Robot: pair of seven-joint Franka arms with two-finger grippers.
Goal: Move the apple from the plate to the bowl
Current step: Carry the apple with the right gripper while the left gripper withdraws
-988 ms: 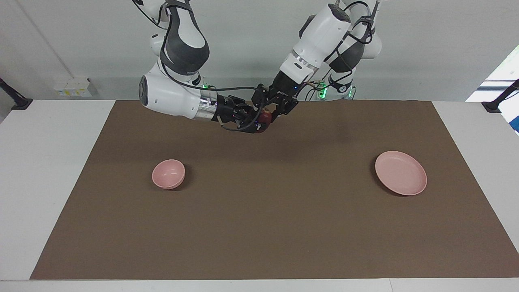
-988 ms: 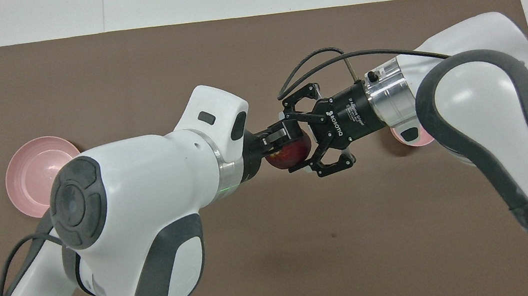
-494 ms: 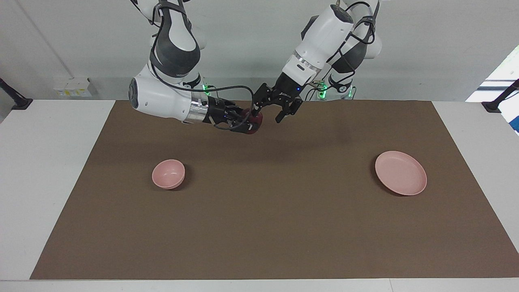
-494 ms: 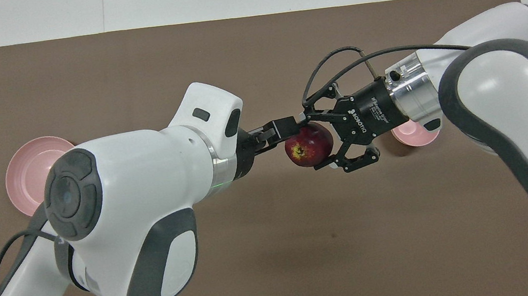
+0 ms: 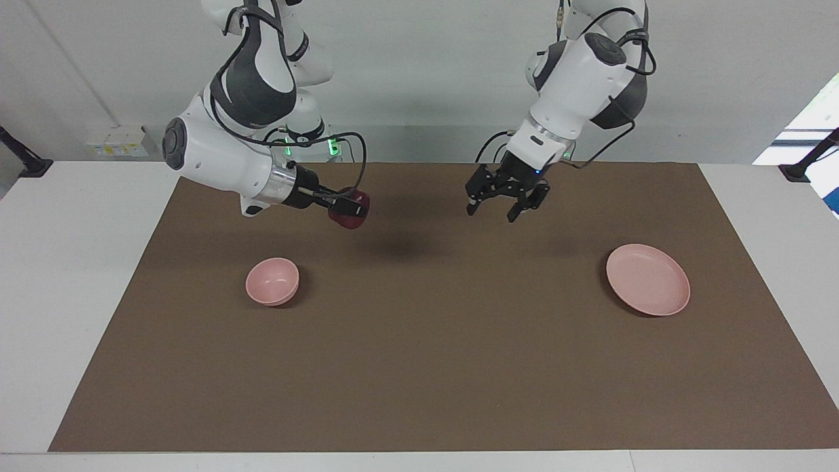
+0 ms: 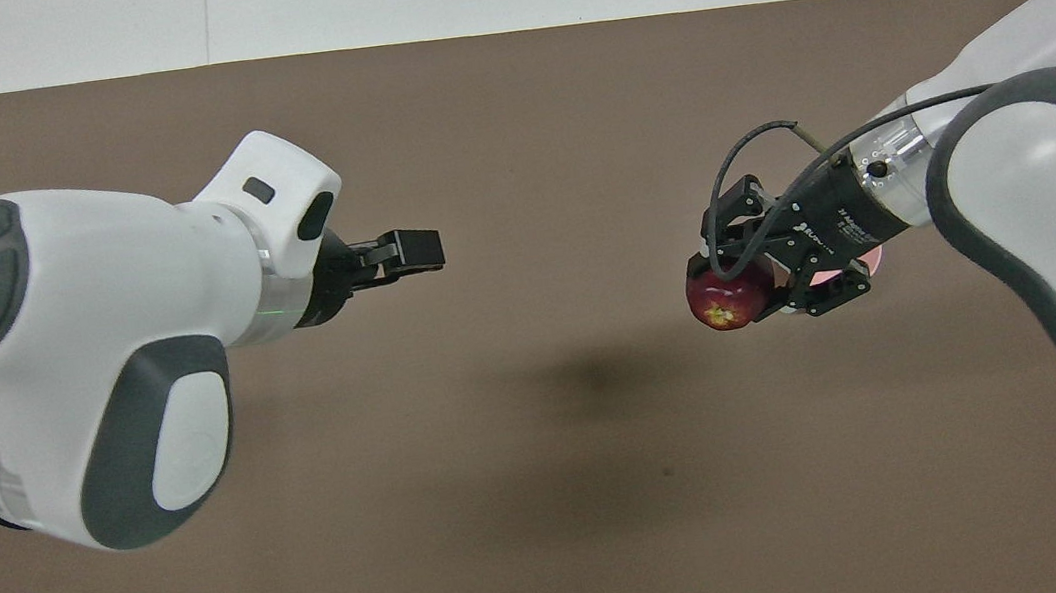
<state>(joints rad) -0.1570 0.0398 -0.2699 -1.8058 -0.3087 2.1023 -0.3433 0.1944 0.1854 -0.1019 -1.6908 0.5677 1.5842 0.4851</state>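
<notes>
Risk sits with the apple (image 5: 349,210), clamped in the right end effector (image 5: 351,208) in the air, not yet over the bowl (image 5: 273,280): a release too soon would drop it onto the bench (image 5: 419,367) to roll. Since the earlier frame the left end effector (image 5: 503,208) has let go, its fingers spread and empty, and drawn back toward the bare plate (image 5: 647,279).

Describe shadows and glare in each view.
Facing view: soft shadows on the mat under the right end effector holding the apple and under the open left end effector; blown-out bright patch at the far right edge. Overhead view: one soft dark shadow mid-mat, no glare.
</notes>
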